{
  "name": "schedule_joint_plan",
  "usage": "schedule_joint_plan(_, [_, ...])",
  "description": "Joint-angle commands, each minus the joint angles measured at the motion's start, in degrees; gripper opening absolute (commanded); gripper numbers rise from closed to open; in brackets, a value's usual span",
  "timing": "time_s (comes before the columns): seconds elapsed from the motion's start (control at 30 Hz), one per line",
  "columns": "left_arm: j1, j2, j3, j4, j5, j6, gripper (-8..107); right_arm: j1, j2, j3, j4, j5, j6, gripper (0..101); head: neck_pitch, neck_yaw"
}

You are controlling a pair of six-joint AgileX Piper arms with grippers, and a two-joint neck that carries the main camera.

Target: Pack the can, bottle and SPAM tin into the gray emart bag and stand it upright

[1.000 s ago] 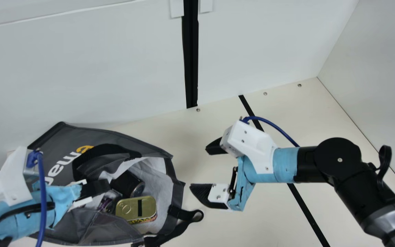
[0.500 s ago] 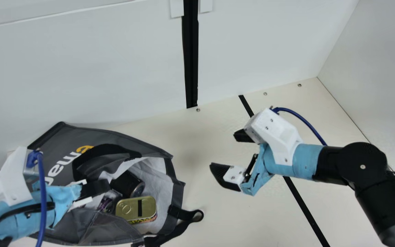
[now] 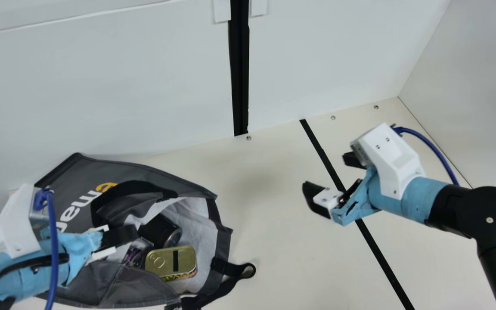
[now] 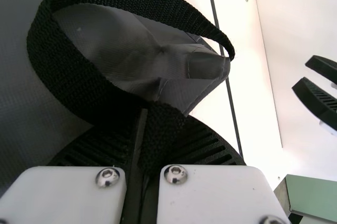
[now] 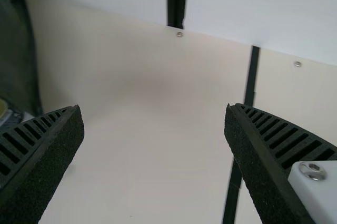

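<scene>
The gray emart bag [image 3: 131, 170] lies tipped over on the tabletop [image 3: 274, 249], its mouth out to the side. Inside it, near the mouth, are the gold-topped SPAM tin [image 3: 162, 260], a black can [image 3: 157, 230] and a dark, shiny, purple thing that I think is the bottle [image 3: 134, 255]. The left end effector [image 4: 141, 139] is clenched on the bag's black strap [image 4: 52, 58]. The right end effector [image 3: 327, 174] is wide apart, holds nothing, and is well away from the bag. So the packing looks done, and standing the bag up is what is left. The bag should be soft and floppy, and light by itself, but the full tin and can may make it heavy and pull it down. They are hard and smooth, so they could slide out if the mouth dips. The strap looks rough, so it should be easy to hang on to. Best to lift by the straps, both if they can be reached, and go slowly so the things slip to the bottom.
</scene>
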Motion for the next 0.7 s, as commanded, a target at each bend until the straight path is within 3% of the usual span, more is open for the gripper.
schedule_joint_plan(0.0, [0.0, 0.0, 0.0, 0.0, 0.0, 0.0, -8, -0.85, -0.38, -0.18, -2.93, -0.85, 2.64, 95, -1.3, -0.05])
schedule_joint_plan(0.33, [0.0, 0.0, 0.0, 0.0, 0.0, 0.0, -8, -3.14, -2.22, -1.79, -17.49, -4.05, 16.57, 95, -1.3, -0.05])
schedule_joint_plan(0.67, [0.0, 0.0, 0.0, 0.0, 0.0, 0.0, -8, -1.79, -3.64, -4.83, -31.96, -2.14, 32.01, 95, -1.3, -0.05])
